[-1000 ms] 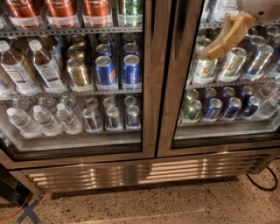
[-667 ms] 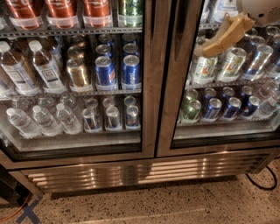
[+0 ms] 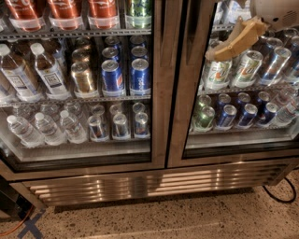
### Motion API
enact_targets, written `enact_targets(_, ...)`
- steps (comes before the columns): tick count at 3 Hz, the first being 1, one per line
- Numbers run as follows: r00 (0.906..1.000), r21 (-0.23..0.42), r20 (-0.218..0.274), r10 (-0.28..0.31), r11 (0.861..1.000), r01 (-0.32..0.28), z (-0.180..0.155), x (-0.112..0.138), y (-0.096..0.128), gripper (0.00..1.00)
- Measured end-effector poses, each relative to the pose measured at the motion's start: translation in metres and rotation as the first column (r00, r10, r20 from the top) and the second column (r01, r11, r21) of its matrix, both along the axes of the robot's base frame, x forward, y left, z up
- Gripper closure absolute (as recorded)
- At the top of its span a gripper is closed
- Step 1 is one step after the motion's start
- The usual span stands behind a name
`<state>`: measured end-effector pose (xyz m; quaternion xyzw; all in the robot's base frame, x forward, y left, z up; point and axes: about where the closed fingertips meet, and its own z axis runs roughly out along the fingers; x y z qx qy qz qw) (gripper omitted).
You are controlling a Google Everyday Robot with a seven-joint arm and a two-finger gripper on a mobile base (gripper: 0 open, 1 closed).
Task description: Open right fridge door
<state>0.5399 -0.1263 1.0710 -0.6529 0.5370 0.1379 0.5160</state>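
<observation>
Starting with the tool (image 3: 219, 50): tan, slanting down-left from a white arm housing (image 3: 275, 11) at the top right corner. Apart or together: cannot tell. Poised in front of the upper glass of the right fridge door (image 3: 238, 88); touching it or just off it, cannot tell. Door apparently closed, flush beside the left door (image 3: 79, 140) along the centre steel stiles (image 3: 175, 93). Behind the glass, shelves of cans (image 3: 233, 114); below, a steel grille (image 3: 149, 182) and speckled floor (image 3: 163, 219).

Likely stiff and fairly heavy, probably held by a seal, so expect resistance at first, then an easier swing. Glass slick and breakable: no pushing or gripping there. Recessed handle visible; probably best to catch its dark inner edge in the steel frame near the centre seam and pull outward.
</observation>
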Motion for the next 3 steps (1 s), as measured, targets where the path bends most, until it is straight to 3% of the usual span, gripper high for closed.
enact_targets(2,1.0,0.007,-0.003,0.004,1.0,-0.004,-0.0013,-0.0001,-0.0026,0.14)
enact_targets(3,0.9995,0.019,-0.027,0.018,1.0,-0.017,-0.0063,0.003,-0.0035,0.14)
